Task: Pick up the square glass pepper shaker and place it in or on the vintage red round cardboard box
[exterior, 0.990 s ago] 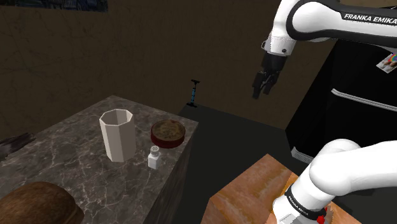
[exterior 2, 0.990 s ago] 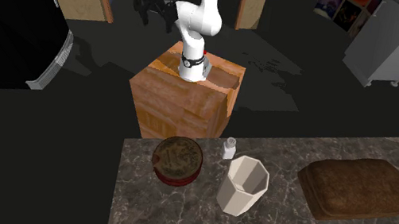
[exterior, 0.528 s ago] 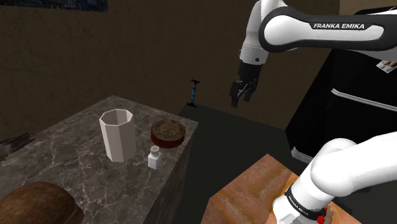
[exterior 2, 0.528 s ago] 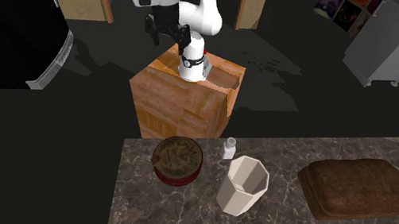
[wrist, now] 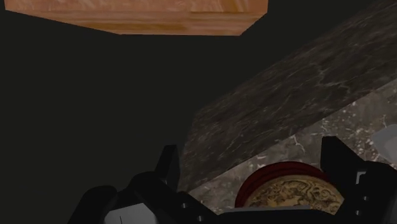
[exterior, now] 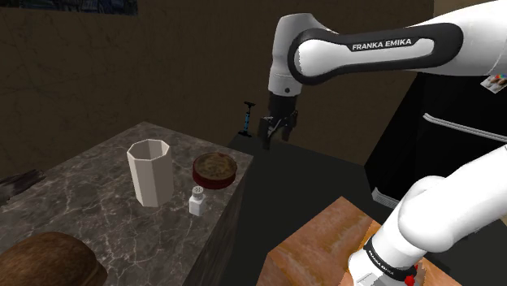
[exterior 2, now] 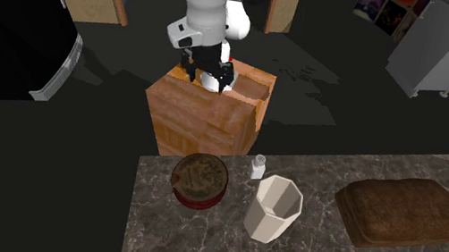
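Caught before any of the work: no grasp, no lift, no placing. Shows the gripper hanging in the air off the edge of the counter, apparently above the dark floor between counter and stand, touching neither, fingers spread wide and clasping nothing. Looks down, from the wrist, past those open fingers onto the box, closed, patterned top bare. Finds the shaker upright on the counter, close to the edge facing the stand, just beside the box on one side and the tall white cup on the other, touching neither as far as can be told. Leaves the whole job ahead: crossing to the counter, dropping over the shaker, closing on it, lifting, carrying the short way to the box, setting down on its top. Offers plenty of open air above the counter for a descent from overhead; offers far less at counter level, with the cup's wall rising well past the shaker's cap and the box's rim close by. Calls for care at the drop-off too — risks, with any sideways nudge, sending the shaker over the edge to the floor. Puts the box itself near the counter's corner, so little margin there for a sloppy release. Places the brown slab at the counter's other end and the black fridge on the shoulder view's right — both well clear of the likely path.
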Available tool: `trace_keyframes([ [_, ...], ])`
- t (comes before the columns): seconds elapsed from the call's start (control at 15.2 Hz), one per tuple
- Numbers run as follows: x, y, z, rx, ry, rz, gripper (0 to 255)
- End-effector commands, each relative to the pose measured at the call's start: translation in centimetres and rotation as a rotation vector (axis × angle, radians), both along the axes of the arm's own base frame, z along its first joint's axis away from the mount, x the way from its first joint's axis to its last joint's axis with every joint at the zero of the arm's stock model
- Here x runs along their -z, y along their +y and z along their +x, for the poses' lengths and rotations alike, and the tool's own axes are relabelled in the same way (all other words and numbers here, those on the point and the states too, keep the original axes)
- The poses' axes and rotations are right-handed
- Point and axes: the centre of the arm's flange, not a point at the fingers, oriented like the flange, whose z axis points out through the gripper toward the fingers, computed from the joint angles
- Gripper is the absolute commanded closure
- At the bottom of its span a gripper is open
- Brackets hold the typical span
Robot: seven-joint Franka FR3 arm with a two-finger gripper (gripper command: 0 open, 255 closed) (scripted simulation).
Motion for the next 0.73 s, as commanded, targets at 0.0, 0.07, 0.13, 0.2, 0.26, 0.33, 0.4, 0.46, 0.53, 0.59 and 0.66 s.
trace_keyframes([
  [0.0, 1.1, 2.4, 0.7, -0.004, 0.007, -0.003, 0],
  [0.07, 1.7, 3.5, 1.2, -0.007, 0.011, -0.006, 0],
  [0.13, 2.3, 4.7, 1.7, -0.009, 0.015, -0.008, 0],
  [0.2, 2.9, 5.8, 2.2, -0.011, 0.018, -0.01, 0],
  [0.26, 3.5, 6.9, 2.7, -0.014, 0.022, -0.012, 0],
  [0.33, 4.1, 8.1, 3.1, -0.016, 0.026, -0.014, 0],
  [0.4, 4.7, 9.2, 3.6, -0.019, 0.029, -0.016, 0],
  [0.46, 5.4, 10.3, 4.1, -0.021, 0.033, -0.019, 0],
  [0.53, 6.0, 11.5, 4.5, -0.024, 0.037, -0.021, 0],
  [0.59, 6.6, 12.6, 4.9, -0.026, 0.04, -0.023, 0],
  [0.66, 7.3, 13.7, 5.4, -0.028, 0.044, -0.025, 0],
])
